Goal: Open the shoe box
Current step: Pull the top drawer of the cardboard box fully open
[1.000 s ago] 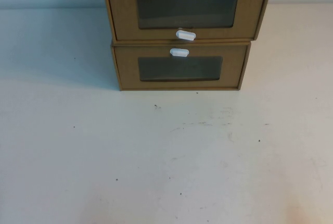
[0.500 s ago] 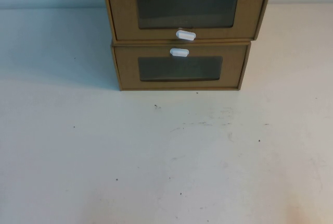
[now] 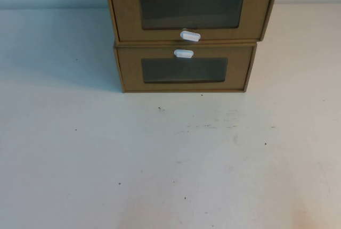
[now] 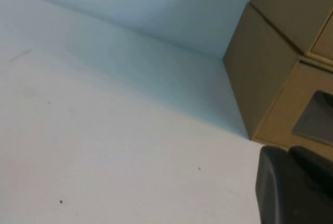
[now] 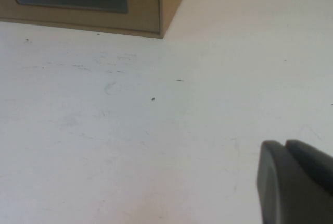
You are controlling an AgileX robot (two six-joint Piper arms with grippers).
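We see two closed brown boxes stacked at the far edge of the speckled white desk [image 3: 170, 160], the upper shoe box [image 3: 192, 8] on the lower shoe box [image 3: 184, 69], with a pale wall [image 4: 156, 5] behind. The left gripper [image 4: 291, 182] hangs well out to the front left of the stack; clenched or released, we cannot tell. The right gripper [image 5: 291, 177], clenched on nothing, hangs over the desk well out to the front right of the lower box.

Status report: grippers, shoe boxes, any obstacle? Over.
Left gripper shut, low, left of shoe boxes. Right gripper shut, low, to their right. Both boxes closed, handles untouched. No obstacle seen.

The left tool [image 4: 292, 185] and right tool [image 5: 292, 182] are rounded, matte black blocks.
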